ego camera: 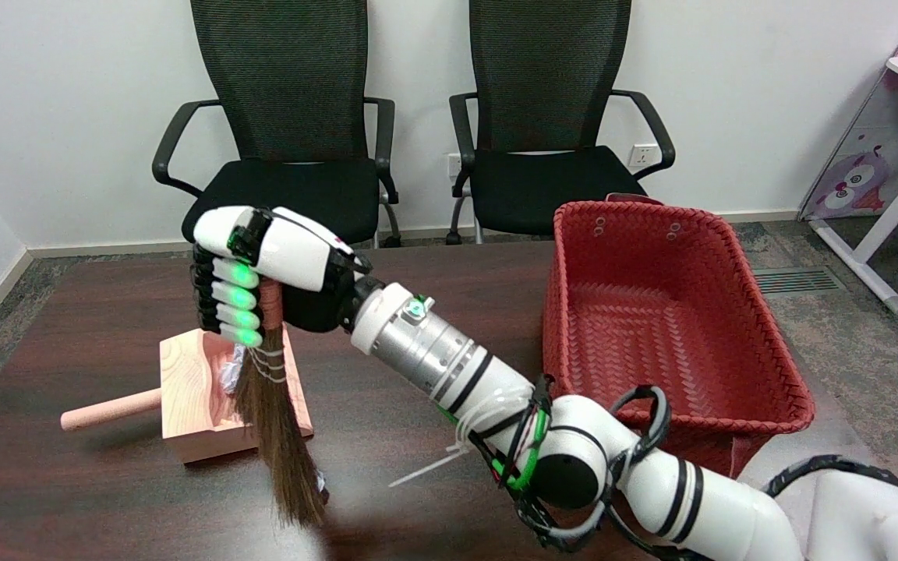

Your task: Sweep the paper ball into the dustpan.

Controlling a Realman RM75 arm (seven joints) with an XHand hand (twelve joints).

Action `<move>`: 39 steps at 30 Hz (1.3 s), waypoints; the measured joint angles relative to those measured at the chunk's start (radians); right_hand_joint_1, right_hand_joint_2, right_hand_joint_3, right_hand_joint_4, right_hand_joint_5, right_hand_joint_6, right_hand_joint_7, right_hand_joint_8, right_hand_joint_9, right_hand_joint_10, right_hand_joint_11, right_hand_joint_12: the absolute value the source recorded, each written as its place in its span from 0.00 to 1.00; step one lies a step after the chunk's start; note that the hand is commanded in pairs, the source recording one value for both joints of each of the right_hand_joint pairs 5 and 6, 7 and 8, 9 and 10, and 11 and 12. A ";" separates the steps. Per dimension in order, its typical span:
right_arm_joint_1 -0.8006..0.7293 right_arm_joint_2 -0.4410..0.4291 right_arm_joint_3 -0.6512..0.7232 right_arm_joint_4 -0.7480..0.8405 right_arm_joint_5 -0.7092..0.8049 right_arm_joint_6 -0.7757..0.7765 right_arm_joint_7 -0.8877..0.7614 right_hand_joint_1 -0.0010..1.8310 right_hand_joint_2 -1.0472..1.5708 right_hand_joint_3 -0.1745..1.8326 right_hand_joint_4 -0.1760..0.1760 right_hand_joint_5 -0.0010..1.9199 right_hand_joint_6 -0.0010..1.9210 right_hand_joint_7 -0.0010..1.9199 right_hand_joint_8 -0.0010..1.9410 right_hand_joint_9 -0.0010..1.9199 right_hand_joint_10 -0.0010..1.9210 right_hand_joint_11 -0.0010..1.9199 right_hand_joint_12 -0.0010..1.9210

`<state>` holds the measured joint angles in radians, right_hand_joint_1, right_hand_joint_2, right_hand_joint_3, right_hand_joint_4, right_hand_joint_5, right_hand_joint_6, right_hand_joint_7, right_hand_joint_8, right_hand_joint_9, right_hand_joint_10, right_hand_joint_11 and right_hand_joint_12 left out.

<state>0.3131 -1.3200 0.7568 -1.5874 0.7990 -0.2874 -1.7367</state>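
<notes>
My right hand [258, 269] grips the reddish handle of a small brown broom [277, 425], held upright above the table. The bristles hang down over the table near the front edge of a wooden dustpan [192, 382]. The dustpan lies to the left with its pink handle [110, 411] pointing left. A bit of crumpled silvery-white paper [229, 372] shows inside the dustpan just behind the broom. Another small pale scrap [322, 485] peeks out beside the bristle tips; whether it is part of the paper ball I cannot tell.
A red woven basket [753, 405] stands on the right side of the dark wooden table [67, 327]. Two black office chairs [293, 101] stand behind the table's far edge. A white desk frame [885, 226] is at the far right.
</notes>
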 measured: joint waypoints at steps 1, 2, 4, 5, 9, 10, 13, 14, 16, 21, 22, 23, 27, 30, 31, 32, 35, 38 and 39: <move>-0.007 0.001 0.002 -0.004 -0.005 0.002 0.000 0.44 0.96 0.91 0.53 1.00 1.00 1.00 0.99 1.00 1.00 1.00 1.00; -0.015 0.002 0.005 -0.008 -0.011 0.005 -0.001 0.44 0.96 0.91 0.53 1.00 1.00 1.00 0.99 1.00 1.00 1.00 1.00; -0.029 0.003 0.009 -0.015 -0.020 0.009 -0.001 0.44 0.96 0.92 0.53 1.00 1.00 1.00 0.99 1.00 1.00 1.00 1.00; -0.037 0.004 0.012 -0.019 -0.025 0.011 -0.001 0.44 0.96 0.92 0.52 1.00 1.00 1.00 0.99 1.00 1.00 1.00 1.00; -0.062 0.005 0.016 -0.026 -0.038 0.018 -0.002 0.45 0.95 0.93 0.52 1.00 1.00 1.00 0.99 1.00 1.00 1.00 1.00; -0.069 0.006 0.016 -0.026 -0.042 0.021 -0.002 0.45 0.95 0.94 0.52 1.00 1.00 1.00 0.99 1.00 1.00 1.00 1.00; -0.086 0.005 0.016 -0.026 -0.052 0.029 -0.003 0.45 0.94 0.97 0.52 1.00 1.00 1.00 0.99 1.00 1.00 1.00 1.00; -0.093 0.003 0.016 -0.026 -0.057 0.032 -0.003 0.45 0.93 0.98 0.52 1.00 1.00 1.00 0.99 1.00 1.00 1.00 1.00; -0.103 -0.001 0.016 -0.026 -0.063 0.036 -0.003 0.45 0.92 1.00 0.52 1.00 1.00 1.00 0.99 1.00 1.00 1.00 1.00; -0.127 -0.015 0.015 -0.022 -0.078 0.049 -0.003 0.45 0.90 1.00 0.51 1.00 1.00 1.00 0.99 1.00 1.00 1.00 1.00; -0.131 -0.018 0.014 -0.021 -0.081 0.051 -0.003 0.45 0.90 1.00 0.51 1.00 1.00 1.00 0.99 1.00 1.00 1.00 1.00; -0.134 -0.019 0.014 -0.020 -0.082 0.053 -0.003 0.45 0.90 1.00 0.51 1.00 1.00 1.00 0.99 1.00 1.00 1.00 1.00; -0.148 -0.027 0.010 -0.014 -0.089 0.059 -0.003 0.46 0.89 1.00 0.51 1.00 1.00 1.00 0.99 1.00 1.00 1.00 1.00; -0.155 -0.031 0.008 -0.011 -0.091 0.062 -0.002 0.46 0.89 1.00 0.51 1.00 1.00 1.00 0.99 1.00 1.00 1.00 1.00; -0.158 -0.031 0.008 -0.009 -0.093 0.063 -0.002 0.46 0.89 0.99 0.51 1.00 1.00 1.00 0.99 1.00 1.00 1.00 1.00; -0.160 -0.032 0.008 -0.007 -0.093 0.064 -0.002 0.46 0.89 0.98 0.51 1.00 1.00 1.00 0.99 1.00 1.00 1.00 1.00; -0.167 -0.033 0.008 -0.001 -0.094 0.066 -0.001 0.46 0.90 0.97 0.51 1.00 1.00 1.00 0.99 1.00 1.00 1.00 1.00; -0.171 -0.032 0.009 0.006 -0.097 0.067 -0.001 0.46 0.90 0.95 0.51 1.00 1.00 1.00 0.99 1.00 1.00 1.00 1.00; -0.172 -0.031 0.009 0.009 -0.097 0.068 -0.001 0.46 0.90 0.94 0.51 1.00 1.00 1.00 0.99 1.00 1.00 1.00 1.00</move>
<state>0.1414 -1.3509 0.7659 -1.5785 0.7021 -0.2193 -1.7379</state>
